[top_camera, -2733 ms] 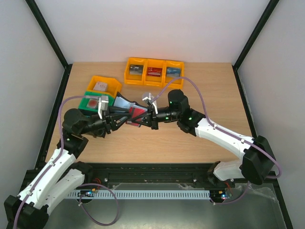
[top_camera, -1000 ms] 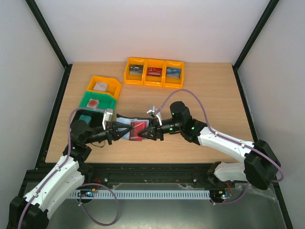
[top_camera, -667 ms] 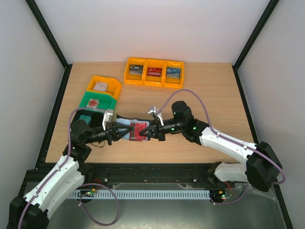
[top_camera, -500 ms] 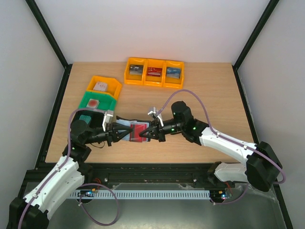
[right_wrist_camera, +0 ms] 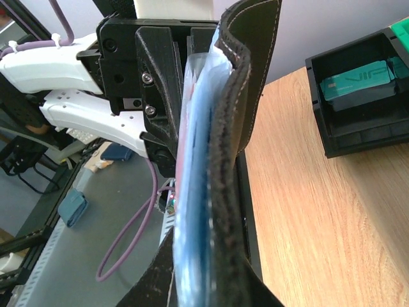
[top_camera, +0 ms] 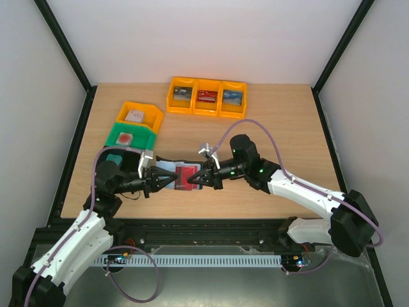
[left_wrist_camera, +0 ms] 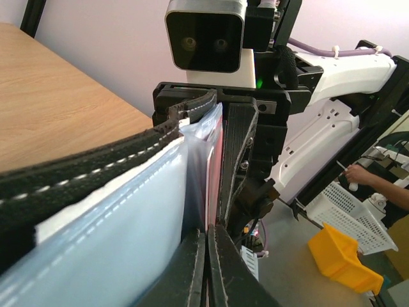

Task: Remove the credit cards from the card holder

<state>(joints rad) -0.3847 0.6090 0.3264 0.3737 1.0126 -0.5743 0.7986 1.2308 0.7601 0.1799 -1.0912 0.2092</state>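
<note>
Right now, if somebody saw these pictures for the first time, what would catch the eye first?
First, the black leather-like bifold card holder, open near the front edge of the wooden table, pinched from both sides by the left gripper and the right gripper, with a red plastic card showing inside. Next, the row of three yellow plastic bins at the far edge, each holding cards.

I have the card holder (top_camera: pixel 167 173) between my two tools, well above the near part of the bench (top_camera: pixel 281 134). The left tool (top_camera: pixel 155 180) has its left end and the right tool (top_camera: pixel 193 181) its right end. Just behind the left tool stands a line of three bins (top_camera: pixel 136 139), and a card (right_wrist_camera: pixel 354 82) lies in the nearest one. Far behind the right tool is a row of three bins (top_camera: pixel 206 112) with cards (top_camera: pixel 206 96) inside.
</note>
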